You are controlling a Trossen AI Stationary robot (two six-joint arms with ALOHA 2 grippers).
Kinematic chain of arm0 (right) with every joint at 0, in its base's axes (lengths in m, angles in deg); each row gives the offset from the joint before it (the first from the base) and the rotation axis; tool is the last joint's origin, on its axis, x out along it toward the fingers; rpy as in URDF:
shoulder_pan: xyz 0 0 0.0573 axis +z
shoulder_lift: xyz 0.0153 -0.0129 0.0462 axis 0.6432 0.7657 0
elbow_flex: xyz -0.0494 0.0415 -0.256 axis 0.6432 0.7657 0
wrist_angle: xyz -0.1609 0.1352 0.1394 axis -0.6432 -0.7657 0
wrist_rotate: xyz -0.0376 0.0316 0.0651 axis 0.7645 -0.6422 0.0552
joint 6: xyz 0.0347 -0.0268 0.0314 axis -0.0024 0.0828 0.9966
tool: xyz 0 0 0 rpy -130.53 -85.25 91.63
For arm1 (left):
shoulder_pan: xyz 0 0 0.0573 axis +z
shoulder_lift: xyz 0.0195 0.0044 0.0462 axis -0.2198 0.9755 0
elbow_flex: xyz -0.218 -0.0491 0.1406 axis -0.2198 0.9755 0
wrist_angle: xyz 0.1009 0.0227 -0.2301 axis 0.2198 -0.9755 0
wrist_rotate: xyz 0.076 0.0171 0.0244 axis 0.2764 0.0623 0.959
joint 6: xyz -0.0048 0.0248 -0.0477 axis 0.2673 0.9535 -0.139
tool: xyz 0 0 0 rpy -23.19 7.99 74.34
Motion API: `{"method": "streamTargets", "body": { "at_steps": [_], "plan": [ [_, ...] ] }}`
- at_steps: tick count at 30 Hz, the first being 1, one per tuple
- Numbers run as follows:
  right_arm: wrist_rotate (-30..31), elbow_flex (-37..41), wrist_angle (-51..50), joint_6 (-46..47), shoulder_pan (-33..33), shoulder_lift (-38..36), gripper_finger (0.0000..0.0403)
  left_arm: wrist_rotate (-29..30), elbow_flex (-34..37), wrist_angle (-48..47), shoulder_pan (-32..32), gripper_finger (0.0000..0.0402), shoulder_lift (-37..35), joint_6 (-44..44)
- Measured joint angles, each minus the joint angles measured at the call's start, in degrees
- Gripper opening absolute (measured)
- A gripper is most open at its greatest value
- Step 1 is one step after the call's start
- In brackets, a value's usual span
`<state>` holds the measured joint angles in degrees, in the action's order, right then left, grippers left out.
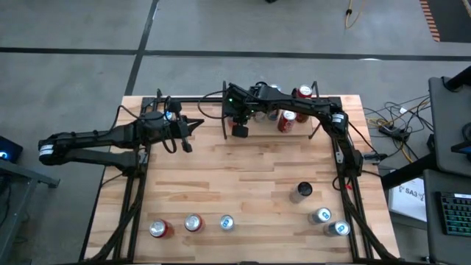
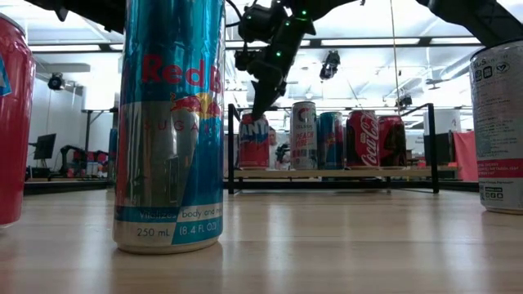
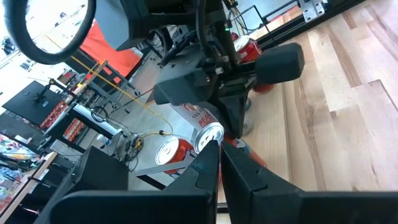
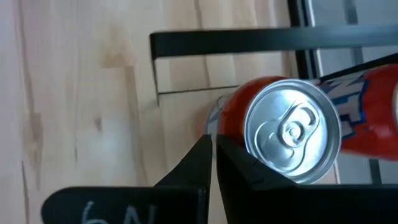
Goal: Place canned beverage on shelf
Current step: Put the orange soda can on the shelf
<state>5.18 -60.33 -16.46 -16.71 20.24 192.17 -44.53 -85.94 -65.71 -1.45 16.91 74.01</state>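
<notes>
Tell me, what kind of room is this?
Probably a robotics lab or workshop: two robot arms over a wooden table, loose cables on a bare grey floor, and a desk keyboard.

Red can (image 2: pixel 12 122) cropped by left frame edge in low view; white can (image 2: pixel 498 126) cropped at right; shelf (image 1: pixel 254 125) board mostly hidden beneath right arm in high view.

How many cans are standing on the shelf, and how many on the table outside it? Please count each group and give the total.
Cans on the shelf: 8
Cans on the tabletop outside the shelf: 7
Total: 15 cans
</notes>
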Motion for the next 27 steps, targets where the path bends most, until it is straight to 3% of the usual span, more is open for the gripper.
{"method": "streamTargets", "body": {
  "at_steps": [27],
  "plan": [
    [3.37, 1.25, 2.65, 0.43, -2.01, 0.0, 0.0013, 0.0, 0.0, 0.07, 0.0, 0.0, 0.0, 0.24]
  ]
}}
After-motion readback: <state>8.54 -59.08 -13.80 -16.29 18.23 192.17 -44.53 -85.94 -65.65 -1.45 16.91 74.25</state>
